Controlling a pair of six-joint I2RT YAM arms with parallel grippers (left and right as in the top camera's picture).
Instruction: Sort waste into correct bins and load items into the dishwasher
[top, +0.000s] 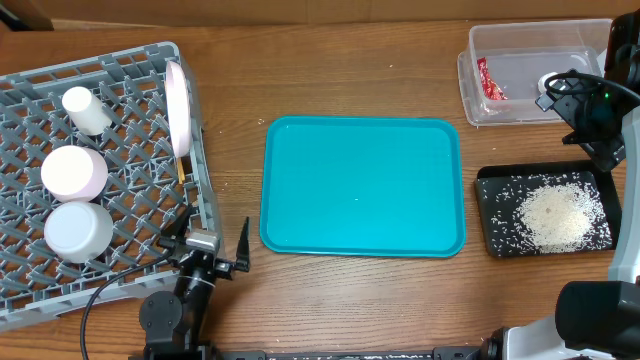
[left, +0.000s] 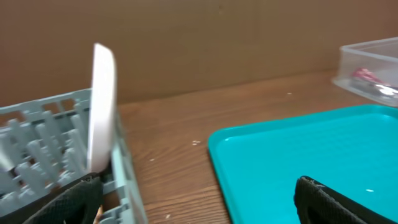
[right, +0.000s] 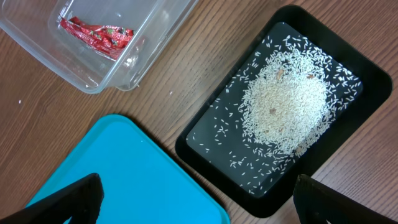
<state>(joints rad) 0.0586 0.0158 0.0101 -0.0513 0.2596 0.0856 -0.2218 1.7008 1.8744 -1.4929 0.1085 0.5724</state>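
Overhead: the grey dish rack (top: 205, 200) is filling the left side of the frame. Inside it the small white cup (top: 86, 110) is lying at upper left, the small white round dish (top: 73, 172) is sitting below it, and a pale grey bowl (top: 78, 230) is sitting lower again. The large white plate (top: 178, 110) is standing on edge along the rack's right wall. The L gripper (top: 213, 247) is hovering at bottom left, just beside the rack's lower right corner, claw spread wide and holding nothing. The teal tray (top: 362, 186) is lying in the centre. At upper right the clear tub (top: 520, 40) is holding the red wrapper (top: 488, 80). Below it the black tray (top: 487, 215) is carrying the rice grains (top: 555, 215). The R arm (top: 590, 110) is hanging over the tub's right end; its claw I cannot tell here.

L wrist: the plate is rising upright at left above the rack wall, w/ the teal tray at lower right and the tub blurred at far right. The fingers (left: 68, 202) are showing in both bottom corners, far apart.

R wrist: the R gripper (right: 199, 208) is hanging above the teal tray's corner and the black tray's edge, claw wide, nothing btw the fingers. The tub w/ wrapper is lying at upper left, the rice heap at right
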